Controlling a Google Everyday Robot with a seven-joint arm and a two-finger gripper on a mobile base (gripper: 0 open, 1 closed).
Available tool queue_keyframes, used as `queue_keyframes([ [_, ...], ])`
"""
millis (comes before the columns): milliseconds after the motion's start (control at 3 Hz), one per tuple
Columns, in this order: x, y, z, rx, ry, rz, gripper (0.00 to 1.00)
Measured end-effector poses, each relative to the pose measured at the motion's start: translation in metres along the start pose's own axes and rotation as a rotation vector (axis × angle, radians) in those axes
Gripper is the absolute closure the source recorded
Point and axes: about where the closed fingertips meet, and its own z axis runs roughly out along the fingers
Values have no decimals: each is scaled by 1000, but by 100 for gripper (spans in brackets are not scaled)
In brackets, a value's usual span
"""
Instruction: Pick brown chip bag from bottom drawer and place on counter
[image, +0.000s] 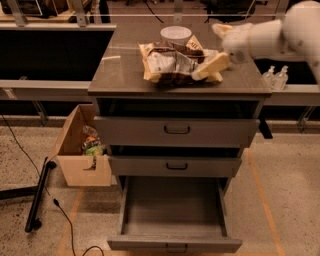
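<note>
The brown chip bag (170, 62) lies crumpled on the counter (120, 75), near its middle, in front of a white cup. My gripper (207, 75) is just right of the bag, low over the counter. It is open and holds nothing, with one finger (211, 65) at the bag's right edge. The bottom drawer (172, 212) is pulled out below, and its tray shows nothing inside.
A white cup (176, 35) stands behind the bag. The two upper drawers (176, 131) are partly open. A cardboard box (80, 155) with packets sits on the floor at the left, beside a black pole (40, 195) and a cable. Two clear bottles (276, 77) stand at the right.
</note>
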Motion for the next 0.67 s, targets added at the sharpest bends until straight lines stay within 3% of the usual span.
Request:
queue_keyframes([
  [333, 21, 1, -74, 138, -9, 58, 0],
  [667, 51, -2, -112, 197, 22, 92, 0],
])
